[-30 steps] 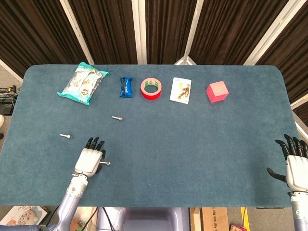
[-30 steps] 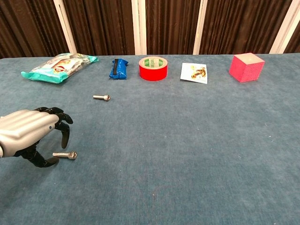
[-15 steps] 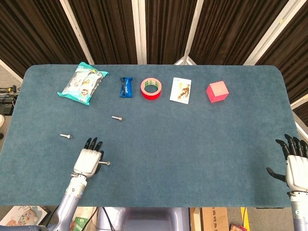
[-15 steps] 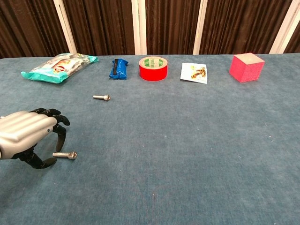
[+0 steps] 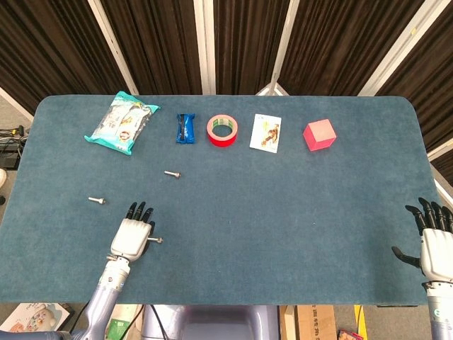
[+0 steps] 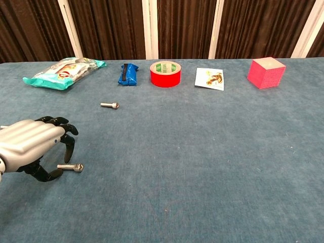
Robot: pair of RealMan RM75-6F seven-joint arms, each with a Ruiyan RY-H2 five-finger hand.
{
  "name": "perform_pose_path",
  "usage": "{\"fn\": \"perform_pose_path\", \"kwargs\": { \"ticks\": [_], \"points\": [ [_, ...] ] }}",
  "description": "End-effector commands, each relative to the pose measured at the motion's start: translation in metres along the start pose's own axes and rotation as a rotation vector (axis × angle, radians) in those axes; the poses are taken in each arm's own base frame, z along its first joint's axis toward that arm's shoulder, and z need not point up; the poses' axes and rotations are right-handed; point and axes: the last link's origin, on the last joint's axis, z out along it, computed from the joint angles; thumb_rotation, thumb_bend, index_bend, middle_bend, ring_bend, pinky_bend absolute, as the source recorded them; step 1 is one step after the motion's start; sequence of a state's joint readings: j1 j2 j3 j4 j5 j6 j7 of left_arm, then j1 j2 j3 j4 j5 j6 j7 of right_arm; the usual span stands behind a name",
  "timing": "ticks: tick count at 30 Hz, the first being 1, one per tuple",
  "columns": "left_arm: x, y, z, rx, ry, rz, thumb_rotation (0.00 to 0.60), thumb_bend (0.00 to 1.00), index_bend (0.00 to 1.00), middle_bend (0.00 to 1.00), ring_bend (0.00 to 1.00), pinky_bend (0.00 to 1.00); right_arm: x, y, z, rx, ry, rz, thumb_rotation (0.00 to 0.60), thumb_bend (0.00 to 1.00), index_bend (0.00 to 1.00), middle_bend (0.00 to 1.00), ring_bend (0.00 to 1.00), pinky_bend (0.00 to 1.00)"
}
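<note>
Since the earlier frames only a slight shift of the left hand (image 6: pixel 31 147) is recorded: in the chest view its fingers are seen a little further right and higher than half a second ago, close to where they stood a full second ago. No change of place is noted for the bolt (image 6: pixel 70 167) beside it, nor for any other item on the table (image 5: pixel 283 212).

The left hand is held palm down over the near left part of the table, fingers curled downward and apart, arched over the bolt. The bolt lies flat on the cloth, its head pointing right, just under the fingertips (image 6: pixel 70 143); the thumb lies at its shaft end. Whether a fingertip touches the bolt cannot be told. Nothing is gripped.

The right hand (image 5: pixel 437 244) is seen in the head view only, at the near right corner of the table, its fingers spread and empty, unchanged from the earlier frames.

A second bolt (image 5: pixel 172 173) lies further toward the middle of the table, and a third bolt (image 5: pixel 96 200) lies toward the left edge, both well apart from the left hand.

Along the far edge a row is recorded, from left to right: a teal snack bag (image 5: pixel 121 122), a blue wrapped bar (image 5: pixel 185 128), a red tape roll (image 5: pixel 222 130), a white printed card (image 5: pixel 265 133) and a pink cube (image 5: pixel 319 134). All are unmoved.
</note>
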State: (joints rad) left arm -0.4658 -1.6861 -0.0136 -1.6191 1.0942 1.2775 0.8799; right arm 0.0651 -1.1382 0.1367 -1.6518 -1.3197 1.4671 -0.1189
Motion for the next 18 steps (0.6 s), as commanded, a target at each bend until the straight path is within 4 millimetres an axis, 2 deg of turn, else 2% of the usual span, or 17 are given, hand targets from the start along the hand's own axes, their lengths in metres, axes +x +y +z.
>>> {"fn": "perform_pose_path", "kwargs": {
  "ticks": [1,12,18],
  "points": [
    [-0.001,0.0,0.0,0.0,-0.003,0.001,0.6,0.46,0.53,0.13,0.0,0.0,0.0,0.0,0.0,-0.001,0.001,0.001,0.6,0.13,0.22,0.1,0.04,0.0],
    [0.001,0.0,0.001,0.007,0.005,0.012,0.6,0.49,0.56,0.13,0.0,0.0,0.0,0.0,0.0,-0.006,0.007,0.007,0.6,0.13,0.22,0.1,0.04,0.0],
    [0.018,0.002,-0.001,-0.032,0.101,0.098,0.6,0.49,0.57,0.13,0.0,0.0,0.0,-0.002,-0.001,0.003,0.004,0.008,0.6,0.13,0.22,0.1,0.04,0.0]
  ]
}}
